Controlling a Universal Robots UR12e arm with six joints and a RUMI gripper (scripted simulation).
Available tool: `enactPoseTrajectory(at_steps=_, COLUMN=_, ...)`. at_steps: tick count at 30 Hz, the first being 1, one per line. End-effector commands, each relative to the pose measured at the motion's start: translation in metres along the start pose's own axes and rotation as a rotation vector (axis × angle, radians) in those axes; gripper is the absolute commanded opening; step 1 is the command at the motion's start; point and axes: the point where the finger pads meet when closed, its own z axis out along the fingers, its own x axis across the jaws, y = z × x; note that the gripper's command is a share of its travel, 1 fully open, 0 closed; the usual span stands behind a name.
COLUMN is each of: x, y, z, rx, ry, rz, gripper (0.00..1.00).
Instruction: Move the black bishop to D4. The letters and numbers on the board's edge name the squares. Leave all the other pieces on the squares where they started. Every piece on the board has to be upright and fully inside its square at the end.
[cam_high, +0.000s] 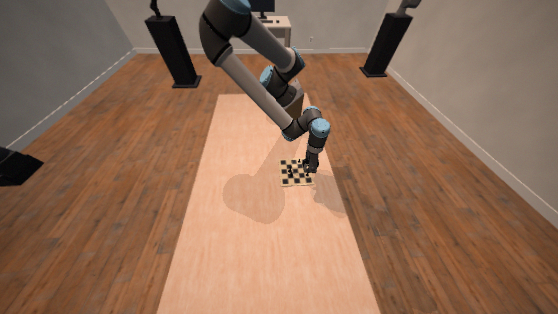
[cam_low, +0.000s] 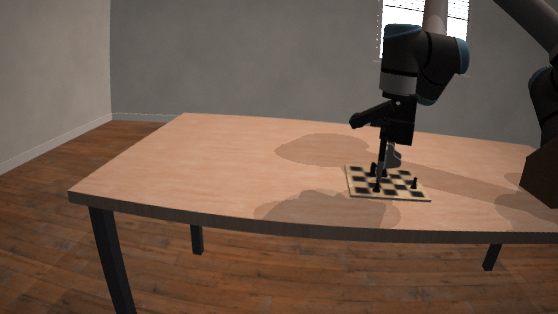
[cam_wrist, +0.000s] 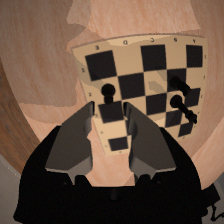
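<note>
The small chessboard (cam_high: 296, 172) lies on the long wooden table and also shows in the exterior view (cam_low: 387, 183). In the wrist view a black piece with a round head (cam_wrist: 107, 94), which I take for the black bishop, stands upright near the board's left edge. My gripper (cam_wrist: 109, 102) hangs low over the board, its two fingertips on either side of this piece with a gap on each side. The fingers are partly open and hold nothing. The gripper also shows in the exterior view (cam_low: 382, 167). I cannot read the bishop's square.
Two other black pieces (cam_wrist: 177, 82) (cam_wrist: 181, 105) stand on the board's right side in the wrist view. In the exterior view one piece (cam_low: 376, 187) is at the board's near edge and one (cam_low: 413, 183) at its right end.
</note>
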Motion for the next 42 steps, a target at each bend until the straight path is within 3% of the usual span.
enactPoseTrajectory(at_steps=1, x=-0.0004, y=0.0007, z=0.0136, rx=0.000, ry=0.000, rz=-0.002, gripper=0.22)
enactPoseTrajectory(at_steps=42, x=-0.0009, y=-0.0002, z=0.0178, rx=0.003, ry=-0.001, rz=-0.001, gripper=0.22)
